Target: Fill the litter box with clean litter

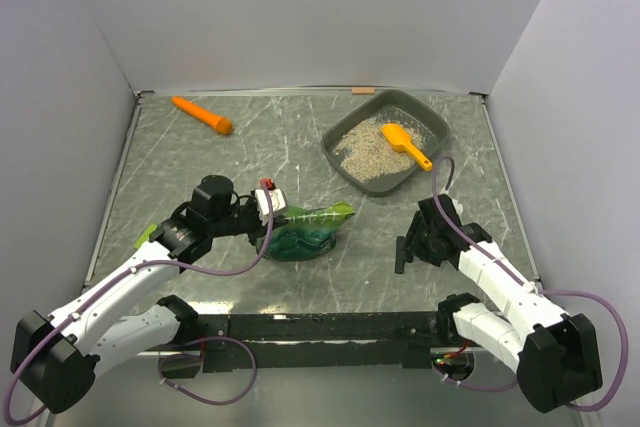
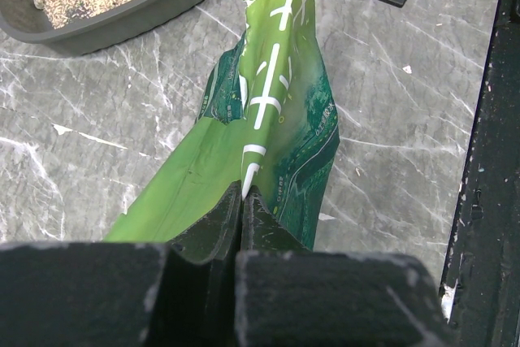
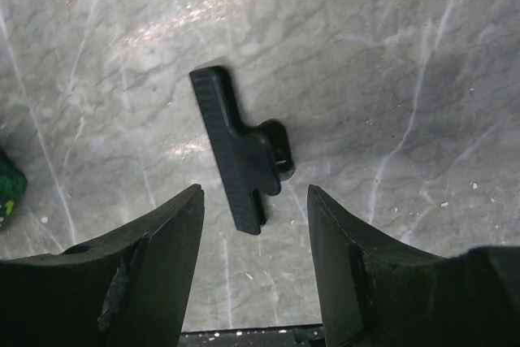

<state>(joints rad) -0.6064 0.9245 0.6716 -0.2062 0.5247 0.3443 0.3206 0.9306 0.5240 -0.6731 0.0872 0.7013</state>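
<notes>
Litter box (image 1: pixel 425 112) is recorded at one o'clock on the table (image 1: pixel 200 167), partly filled with clean litter (image 1: pixel 362 149), with an orange scoop (image 1: pixel 405 142) laid in it. Left gripper (image 2: pixel 244 199) is seen clamped fully on a green bag (image 2: pixel 276 119) lying at six o'clock from centre. Right gripper (image 3: pixel 253 193) is held with jaws parted above a black clip (image 3: pixel 238 152) at four o'clock, nothing grasped.

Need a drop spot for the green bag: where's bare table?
Free: far strip between the orange stick and the litter box; left side from that stick down to the left arm. Crowded: bag at centre, black clip near right.
</notes>
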